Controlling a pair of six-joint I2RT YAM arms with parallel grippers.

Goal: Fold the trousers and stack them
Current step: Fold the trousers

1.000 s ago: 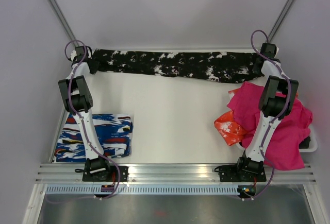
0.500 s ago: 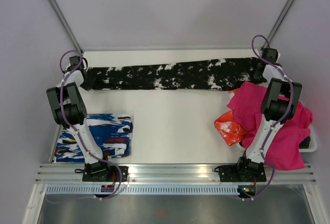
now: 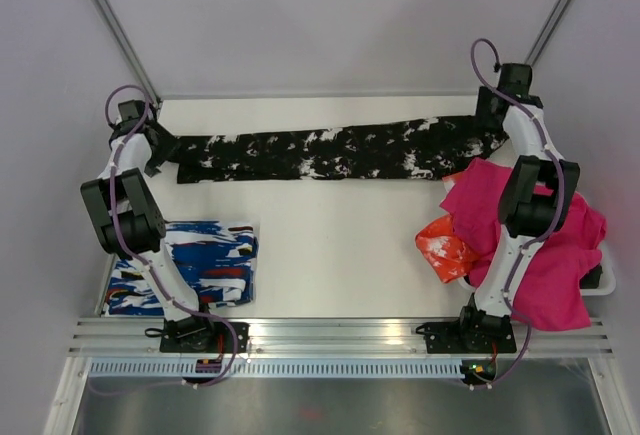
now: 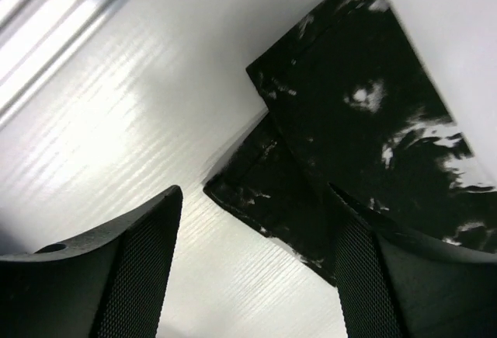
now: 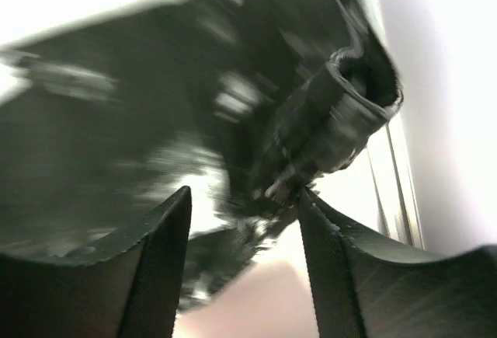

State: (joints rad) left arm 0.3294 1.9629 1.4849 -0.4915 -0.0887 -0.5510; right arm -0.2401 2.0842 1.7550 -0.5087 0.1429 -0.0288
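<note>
Surroundings first. Toward the base from the left gripper (image 3: 155,157), past the elbow: folded blue-white-red streaked garment (image 3: 190,265), flat on the white table (image 3: 330,245), well apart from the fingertips. Toward the base from the right gripper (image 3: 490,120): big rumpled plain magenta cloth (image 3: 545,240), heaped around that arm's lower links. Top edge touching or overlapping the dark cloth just below the gripper; cannot tell which. Against the heap's inner side: crumpled orange-and-white piece (image 3: 443,247), near the right arm's base, well apart from either gripper.

Containers: shallow white tray (image 3: 603,283) at the table's right edge, well toward the base from the right gripper, mostly buried under the magenta cloth. Dark bit at its rim, cannot tell what.

Task item: long black fabric trousers (image 3: 330,153) with white splatter print, stretched flat as one strip from gripper to gripper along the far part of the table.

Left gripper spread wide, gripping nothing. Squared cloth end flat on the table just beyond the tips, one layer offset under the other.

Right gripper spread too, not pinching as far as the blurred wrist view shows. Bunched cloth end just past the tips.
</note>
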